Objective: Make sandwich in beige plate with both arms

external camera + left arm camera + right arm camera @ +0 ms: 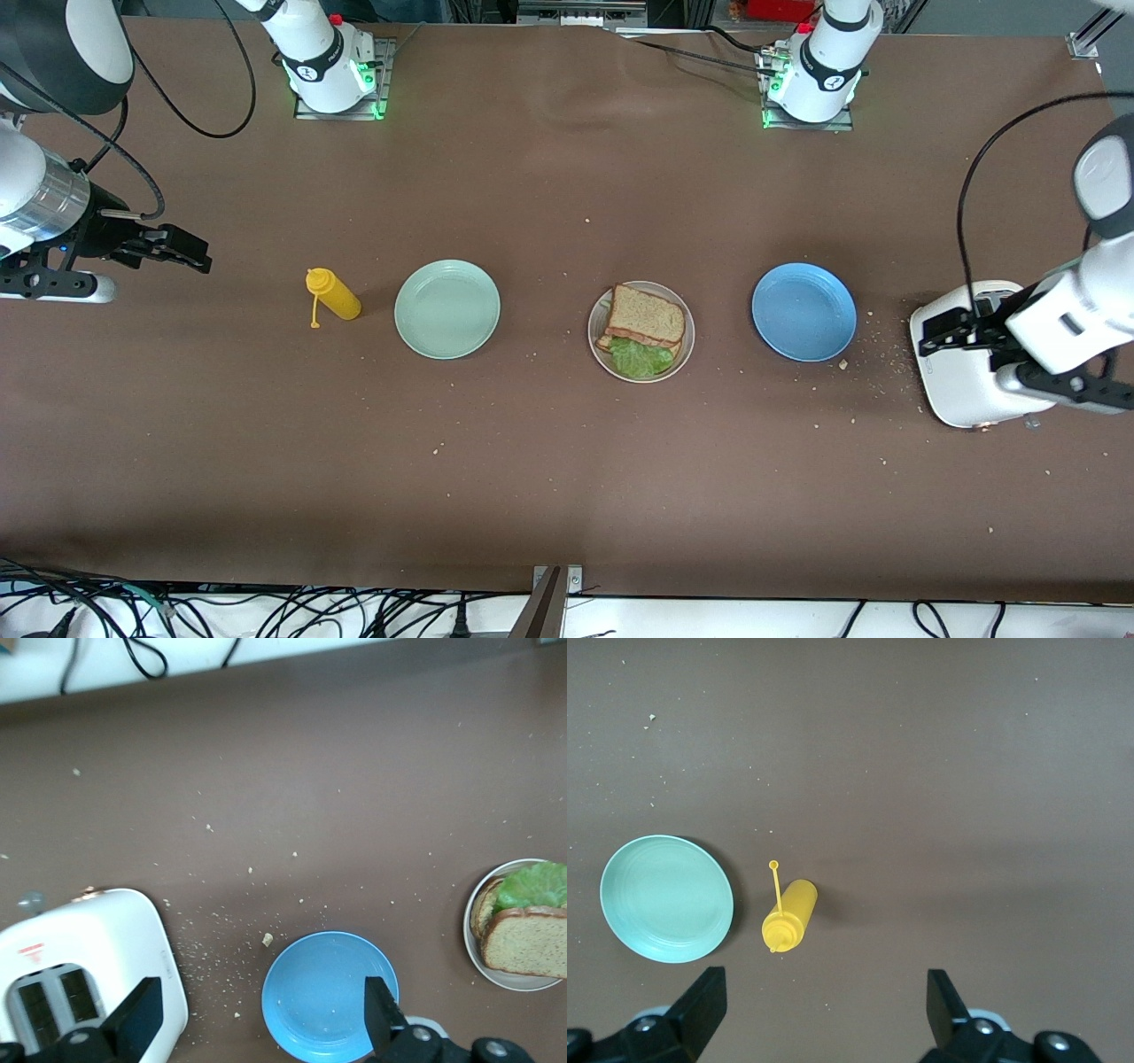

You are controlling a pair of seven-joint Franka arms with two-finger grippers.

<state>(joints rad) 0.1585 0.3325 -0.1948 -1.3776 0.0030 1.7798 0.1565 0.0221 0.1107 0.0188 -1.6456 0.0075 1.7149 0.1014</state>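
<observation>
The sandwich [645, 330] lies on the beige plate [599, 312] at the middle of the tabletop [567, 461], between the mint plate [447, 309] and the blue plate [803, 311]. Taking the beige plate as a clock face seen from the front camera, the top slice sits toward 12 and the lettuce [640, 357] spills out toward 6.

It looks light, soft and loosely stacked; a pinch would likely crush the bread or slide the slices apart. Judged best handled by the plate's rim, or by the crusts at opposite edges.

The left tool [941, 334] hangs open and empty over the toaster [961, 390]. The right tool [182, 251] waits open over bare tabletop, at about 9 from the mustard bottle [334, 294].

The lower slice is mostly covered, and the left arm hides part of the toaster.
</observation>
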